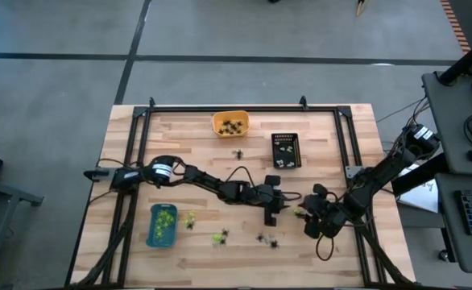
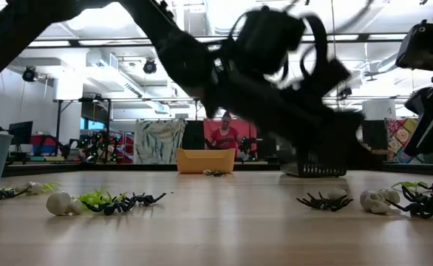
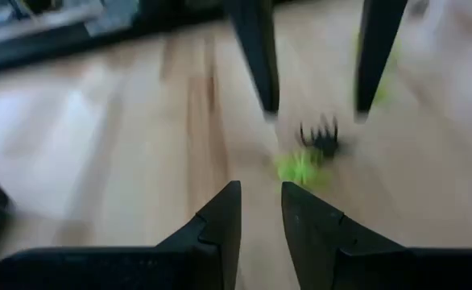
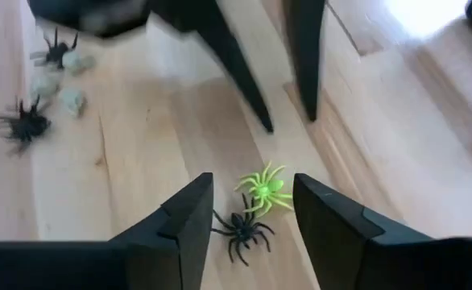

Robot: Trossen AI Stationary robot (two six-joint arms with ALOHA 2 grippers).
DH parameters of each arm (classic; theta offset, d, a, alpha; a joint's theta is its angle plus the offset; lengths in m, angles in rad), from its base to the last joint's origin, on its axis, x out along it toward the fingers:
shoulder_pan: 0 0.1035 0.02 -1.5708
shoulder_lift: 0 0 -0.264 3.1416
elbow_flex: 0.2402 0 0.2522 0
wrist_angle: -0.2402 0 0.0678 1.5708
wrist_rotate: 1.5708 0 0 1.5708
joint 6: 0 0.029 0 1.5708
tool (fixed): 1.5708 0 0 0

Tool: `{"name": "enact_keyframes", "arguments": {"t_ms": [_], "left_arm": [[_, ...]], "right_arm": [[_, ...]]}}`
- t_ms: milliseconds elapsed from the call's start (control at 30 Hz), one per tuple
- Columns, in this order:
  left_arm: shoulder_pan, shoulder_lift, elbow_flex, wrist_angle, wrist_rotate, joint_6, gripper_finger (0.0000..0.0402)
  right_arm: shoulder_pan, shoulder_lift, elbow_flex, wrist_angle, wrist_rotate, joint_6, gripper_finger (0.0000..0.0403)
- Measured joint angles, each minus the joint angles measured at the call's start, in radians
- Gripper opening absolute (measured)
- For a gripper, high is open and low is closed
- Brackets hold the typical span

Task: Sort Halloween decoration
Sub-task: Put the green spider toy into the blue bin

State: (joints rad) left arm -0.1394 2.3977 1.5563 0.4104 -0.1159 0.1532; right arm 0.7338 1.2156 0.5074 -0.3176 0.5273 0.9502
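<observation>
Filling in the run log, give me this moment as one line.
right gripper: open over green spider, black spider | left gripper: empty, facing it

no words to read, no numbers, no labels on the trays, far wall signs maybe there, too blurry to tell

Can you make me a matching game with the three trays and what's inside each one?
Things:
1. blue tray
2. orange tray
3. black tray

What lies inside:
A. whitish trinkets
B. lime-green trinkets
C. black spider-like trinkets

Pairs: 1-B, 2-C, 3-A
</observation>
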Motion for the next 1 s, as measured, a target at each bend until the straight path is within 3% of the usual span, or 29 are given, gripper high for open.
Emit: {"name": "enact_keyframes", "arguments": {"t_ms": [300, 600, 833, 1000], "left_arm": [[0.007, -0.2, -0.223, 0.144, -0.009, 0.021, 0.0075], [0.006, -0.434, -0.505, 0.405, -0.009, -0.007, 0.0075], [0.006, -0.516, -0.595, 0.447, -0.009, -0.016, 0.0075], [0.006, -0.517, -0.598, 0.462, -0.009, -0.016, 0.0075]], "right_arm": [[-0.003, 0.011, -0.014, 0.018, 0.022, -0.098, 0.0176], [-0.04, 0.164, -0.004, 0.067, 0.015, -0.104, 0.0176], [-0.043, 0.217, 0.011, 0.074, 0.023, -0.075, 0.0172], [-0.047, 0.214, 0.012, 0.077, 0.014, -0.033, 0.0139]]}}
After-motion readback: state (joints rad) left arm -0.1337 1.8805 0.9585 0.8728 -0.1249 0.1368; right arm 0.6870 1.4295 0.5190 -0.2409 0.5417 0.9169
